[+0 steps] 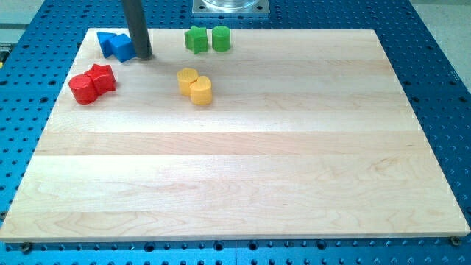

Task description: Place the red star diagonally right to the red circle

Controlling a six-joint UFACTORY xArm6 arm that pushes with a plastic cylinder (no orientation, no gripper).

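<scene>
The red star [102,77] lies at the view's upper left of the wooden board, touching the red circle [83,89], which sits just to its lower left. My tip [143,56] is down on the board above and to the right of the red star, right beside the blue blocks. The rod rises out of the view's top.
Two blue blocks [116,45] sit together at the top left, touching the rod's left side. A green star [196,39] and a green cylinder [221,37] sit at the top centre. Two yellow blocks [194,85] touch near the upper middle. The board [243,169] lies on a blue perforated table.
</scene>
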